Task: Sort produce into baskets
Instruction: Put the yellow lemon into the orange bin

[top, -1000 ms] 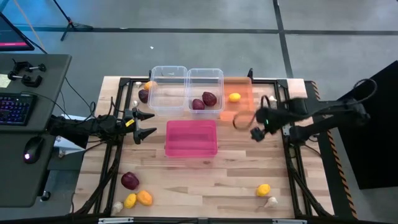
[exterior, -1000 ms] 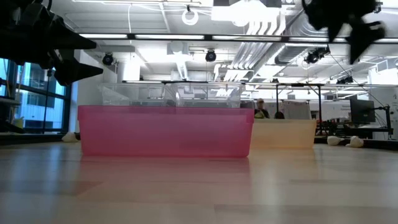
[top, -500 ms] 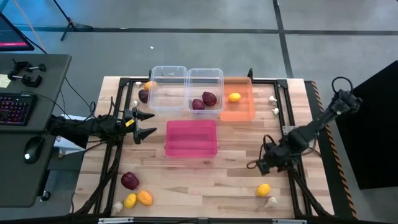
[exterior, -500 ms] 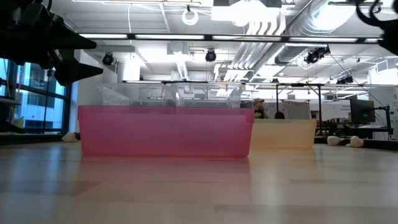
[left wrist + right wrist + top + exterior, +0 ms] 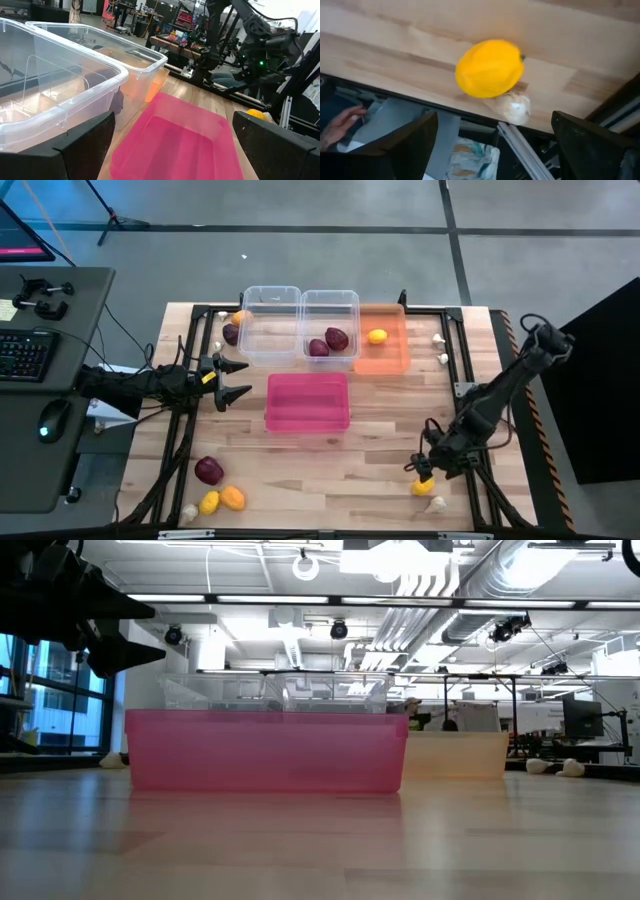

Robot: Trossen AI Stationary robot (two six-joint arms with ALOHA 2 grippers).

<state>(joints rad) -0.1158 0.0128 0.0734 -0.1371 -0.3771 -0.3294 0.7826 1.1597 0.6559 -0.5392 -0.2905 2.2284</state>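
Clear baskets: two, side by side at the table's far edge; the left one (image 5: pixel 270 321) is empty, the right one (image 5: pixel 331 313) holds two red onions (image 5: pixel 328 342).
Orange basket (image 5: pixel 384 355): right of the clear pair, one lemon (image 5: pixel 377 336) inside.
Pink basket (image 5: pixel 307 402): mid-table, in front of the clear ones, empty.
Loose at the near right: a lemon (image 5: pixel 489 68) touching a garlic bulb (image 5: pixel 514 107), at the table edge.
Loose at the near left: red onion (image 5: pixel 208 470), two yellow fruits (image 5: pixel 221 500), garlic (image 5: pixel 189 512).
Beside the left clear basket: onion (image 5: pixel 231 334) and a fruit (image 5: pixel 237 318).
Far right: two garlic bulbs (image 5: pixel 441 349).

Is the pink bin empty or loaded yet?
Empty. The high view shows only bare pink floor inside the pink bin, and the left wrist view shows the same.
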